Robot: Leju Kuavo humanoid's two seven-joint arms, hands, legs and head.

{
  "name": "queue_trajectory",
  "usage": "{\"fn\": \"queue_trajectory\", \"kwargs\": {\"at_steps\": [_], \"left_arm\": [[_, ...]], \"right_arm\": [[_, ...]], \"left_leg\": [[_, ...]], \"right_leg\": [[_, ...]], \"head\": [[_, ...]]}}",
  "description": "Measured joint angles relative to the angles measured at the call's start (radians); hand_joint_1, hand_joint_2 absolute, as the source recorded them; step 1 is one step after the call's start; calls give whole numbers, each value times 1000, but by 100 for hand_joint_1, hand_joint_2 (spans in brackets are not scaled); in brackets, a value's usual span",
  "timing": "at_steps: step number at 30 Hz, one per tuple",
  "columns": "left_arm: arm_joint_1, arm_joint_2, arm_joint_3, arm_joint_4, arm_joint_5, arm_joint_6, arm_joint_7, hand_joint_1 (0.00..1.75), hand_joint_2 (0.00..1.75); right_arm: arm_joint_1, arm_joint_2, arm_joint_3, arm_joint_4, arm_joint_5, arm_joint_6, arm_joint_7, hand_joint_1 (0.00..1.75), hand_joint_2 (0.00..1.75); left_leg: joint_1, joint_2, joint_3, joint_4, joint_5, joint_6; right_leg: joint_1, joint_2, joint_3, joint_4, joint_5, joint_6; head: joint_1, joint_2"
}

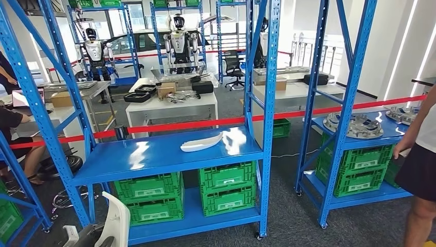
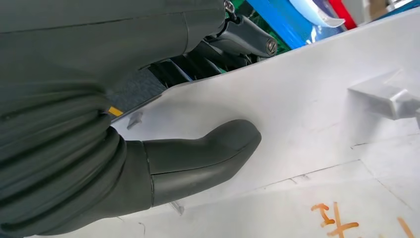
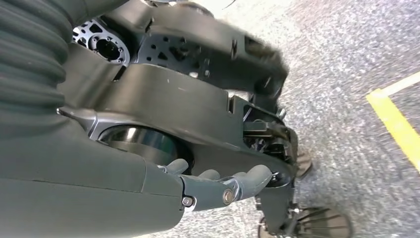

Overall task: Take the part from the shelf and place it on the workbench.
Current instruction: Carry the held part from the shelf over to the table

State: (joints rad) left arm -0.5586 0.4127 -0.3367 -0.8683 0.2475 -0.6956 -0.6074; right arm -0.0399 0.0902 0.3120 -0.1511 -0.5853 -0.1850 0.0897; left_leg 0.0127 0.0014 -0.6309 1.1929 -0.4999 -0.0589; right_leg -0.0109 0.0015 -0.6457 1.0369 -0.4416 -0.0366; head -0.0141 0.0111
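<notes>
Left hand (image 2: pixel 198 153) grips a white part (image 1: pixel 117 221) — thumb pressed on its broad face, darker fingers (image 2: pixel 218 49) behind its edge. In the head view this part stands low at the left, in front of the blue shelf (image 1: pixel 154 154). A second white part (image 1: pixel 201 143) lies flat on the shelf's middle level, right of centre. Green crates (image 1: pixel 226 188) sit on the level below. Right hand (image 3: pixel 223 186) hangs over grey floor (image 3: pixel 346 59) — fingers loosely curled, holding nothing. A person (image 1: pixel 419 154) stands at the right beside the neighbouring rack (image 1: pixel 355 139).
</notes>
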Motion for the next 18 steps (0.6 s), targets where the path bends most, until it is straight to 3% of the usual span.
{"fn": "queue_trajectory", "kwargs": {"at_steps": [2,3,5,6,7,8,10,11,12,13,15,17,18], "left_arm": [[26,-20,20,-51,1,40,2,175,175],[50,-35,31,-88,-5,76,6,175,175],[109,-72,48,-168,-17,147,23,175,175],[136,-90,51,-206,-18,169,33,175,175],[159,-107,52,-239,-17,182,41,175,175],[177,-120,53,-267,-16,188,46,175,175],[202,-138,57,-308,-11,195,51,175,175],[212,-146,61,-322,-6,196,52,175,175],[224,-155,66,-336,0,197,54,175,175],[238,-166,71,-352,6,201,58,175,175],[276,-197,78,-399,19,212,71,175,175],[322,-227,79,-460,37,214,82,175,175],[345,-241,77,-491,51,207,84,175,175]], "right_arm": [[0,3,0,0,-8,-5,0,0,175],[0,4,0,0,-13,-9,0,0,175],[2,8,0,0,-19,-16,0,0,175],[4,9,0,0,-21,-19,1,0,175],[6,10,0,0,-23,-21,1,0,175],[7,10,0,0,-24,-21,2,0,175],[6,10,0,0,-25,-22,2,0,175],[6,10,0,0,-25,-23,2,0,175],[6,10,0,0,-26,-24,2,0,175],[6,10,0,0,-26,-26,2,0,175],[6,10,0,0,-29,-30,2,0,175],[4,11,0,0,-31,-31,1,0,175],[3,11,0,0,-31,-31,1,0,175]], "left_leg": [[-6,-2,98,-135,-14,13],[-11,-3,125,-177,-24,20],[-17,-3,130,-202,-17,35],[-16,-2,125,-207,-6,43],[-13,0,117,-211,3,53],[-10,1,106,-213,14,61],[-10,3,77,-207,32,72],[-11,4,62,-203,41,73],[-11,4,47,-198,49,73],[-12,4,31,-192,57,72],[-11,4,2,-178,70,67],[-13,3,-21,-165,82,58],[-14,3,-27,-162,88,53]], "right_leg": [[0,-1,-13,-3,18,11],[-2,-1,-15,-7,28,18],[-5,-1,-17,-18,48,32],[-5,0,-21,-17,44,38],[-5,0,-29,-1,23,43],[-4,1,-44,37,-16,47],[-4,1,-81,167,-113,51],[-4,1,-94,230,-143,52],[-4,1,-94,270,-149,53],[-4,1,-76,273,-134,53],[-4,1,10,180,-90,50],[0,3,102,47,-94,43],[1,5,125,6,-105,39]], "head": [[0,0],[1,0],[2,0],[2,0],[3,0],[5,0],[8,0],[8,0],[8,0],[9,0],[9,0],[9,0],[9,0]]}}
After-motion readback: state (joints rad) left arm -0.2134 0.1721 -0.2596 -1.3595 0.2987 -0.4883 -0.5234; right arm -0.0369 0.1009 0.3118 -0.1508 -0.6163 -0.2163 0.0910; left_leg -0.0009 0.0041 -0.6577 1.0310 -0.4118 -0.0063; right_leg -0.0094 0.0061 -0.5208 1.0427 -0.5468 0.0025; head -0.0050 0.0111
